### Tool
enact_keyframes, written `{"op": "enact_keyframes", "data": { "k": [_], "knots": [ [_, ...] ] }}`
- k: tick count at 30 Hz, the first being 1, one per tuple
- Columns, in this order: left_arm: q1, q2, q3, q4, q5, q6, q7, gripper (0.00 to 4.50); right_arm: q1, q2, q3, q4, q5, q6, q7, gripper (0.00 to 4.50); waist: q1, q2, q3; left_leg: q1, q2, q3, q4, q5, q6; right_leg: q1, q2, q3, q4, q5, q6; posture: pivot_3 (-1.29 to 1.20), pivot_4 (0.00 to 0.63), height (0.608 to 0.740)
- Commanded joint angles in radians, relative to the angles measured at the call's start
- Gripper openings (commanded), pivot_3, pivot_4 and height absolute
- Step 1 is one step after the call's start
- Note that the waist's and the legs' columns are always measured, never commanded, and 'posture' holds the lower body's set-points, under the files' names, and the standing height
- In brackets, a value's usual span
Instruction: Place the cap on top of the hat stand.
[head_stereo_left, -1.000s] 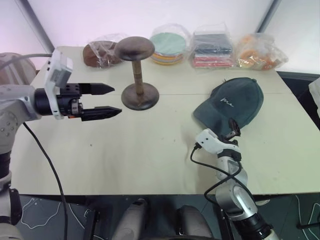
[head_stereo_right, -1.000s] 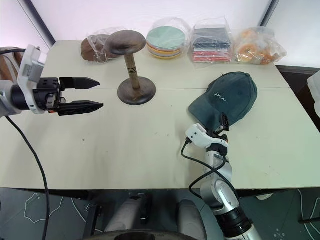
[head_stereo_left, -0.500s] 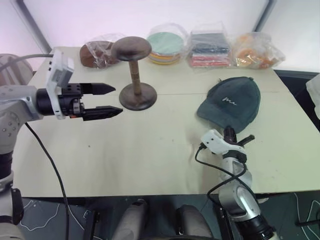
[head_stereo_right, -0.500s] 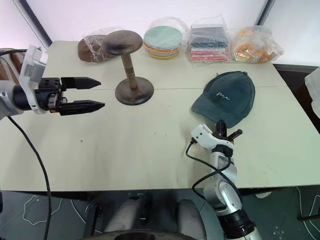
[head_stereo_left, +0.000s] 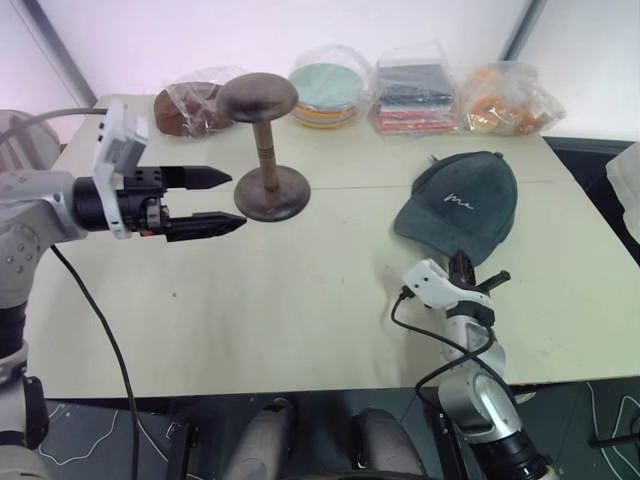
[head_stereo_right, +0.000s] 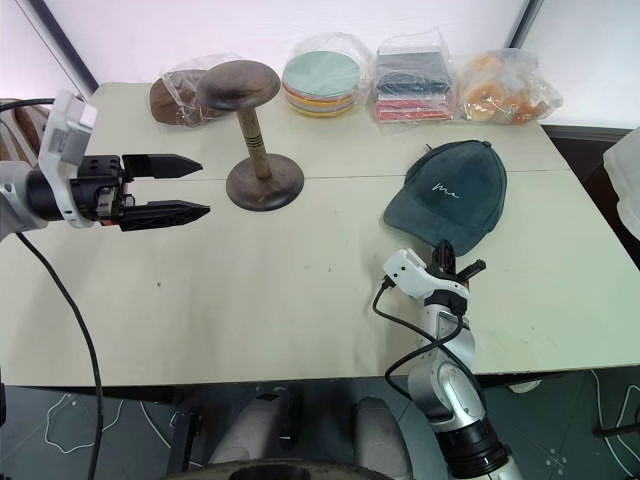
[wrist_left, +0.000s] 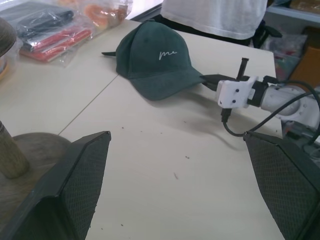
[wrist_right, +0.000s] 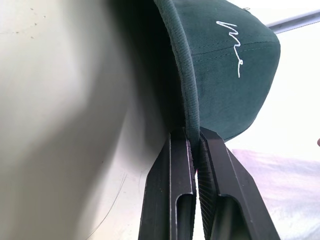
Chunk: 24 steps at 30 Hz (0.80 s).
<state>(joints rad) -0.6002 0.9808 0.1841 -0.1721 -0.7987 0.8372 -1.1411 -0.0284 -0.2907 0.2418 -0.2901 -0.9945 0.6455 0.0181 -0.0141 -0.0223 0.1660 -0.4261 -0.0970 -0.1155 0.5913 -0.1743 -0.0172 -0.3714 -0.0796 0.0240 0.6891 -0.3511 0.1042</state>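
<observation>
Now the right claw (wrist_right: 196, 145) pinches the cap (head_stereo_left: 462, 206) brim; left claw (head_stereo_left: 228, 200) apart; bagged goods (head_stereo_left: 420, 92) behind

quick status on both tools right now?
Left tool: open, holding nothing, near the hat stand.
Right tool: closed on the brim of the cap.

a pale cream worktop (head_stereo_right: 300, 300) with a thin seam running across it stands against a bright white wall (head_stereo_right: 300, 25) crossed by dark slanted frame bars (head_stereo_right: 60, 60). the light is soft and even. below the near edge lies dark grey floor (head_stereo_right: 60, 425) with faint white markings.
</observation>
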Motion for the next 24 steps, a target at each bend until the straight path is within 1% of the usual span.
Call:
{"op": "enact_keyframes", "data": {
  "k": [1, 15, 24],
  "knots": [
    [-0.023, 0.006, 0.029, -0.014, -0.011, -0.013, -0.003, 4.50, -0.007, -0.002, -0.009, -0.045, 0.013, -0.050, -0.004, 0.05, -0.001, 0.000, 0.000, 0.000, 0.000, 0.000, 0.000, 0.000, 0.000, 0.000, 0.000, 0.000, 0.000, 0.000, 0.000, 0.00, 0.150, 0.740],
    [-0.034, -0.009, 0.012, 0.008, 0.003, -0.026, -0.013, 4.50, -0.006, -0.010, -0.065, -0.093, 0.024, -0.160, -0.067, 0.05, -0.001, 0.001, 0.001, 0.000, 0.000, 0.000, 0.000, 0.000, 0.000, 0.000, 0.000, 0.000, 0.000, 0.000, 0.000, 0.00, 0.150, 0.740],
    [-0.031, -0.013, 0.003, 0.034, 0.018, -0.058, -0.037, 4.50, -0.024, 0.011, -0.076, -0.101, 0.007, -0.171, -0.063, 0.05, -0.002, 0.002, 0.001, 0.000, 0.000, 0.000, -0.001, 0.000, 0.000, 0.000, 0.000, 0.000, 0.000, 0.000, 0.000, 0.00, 0.150, 0.740]
  ]
}}
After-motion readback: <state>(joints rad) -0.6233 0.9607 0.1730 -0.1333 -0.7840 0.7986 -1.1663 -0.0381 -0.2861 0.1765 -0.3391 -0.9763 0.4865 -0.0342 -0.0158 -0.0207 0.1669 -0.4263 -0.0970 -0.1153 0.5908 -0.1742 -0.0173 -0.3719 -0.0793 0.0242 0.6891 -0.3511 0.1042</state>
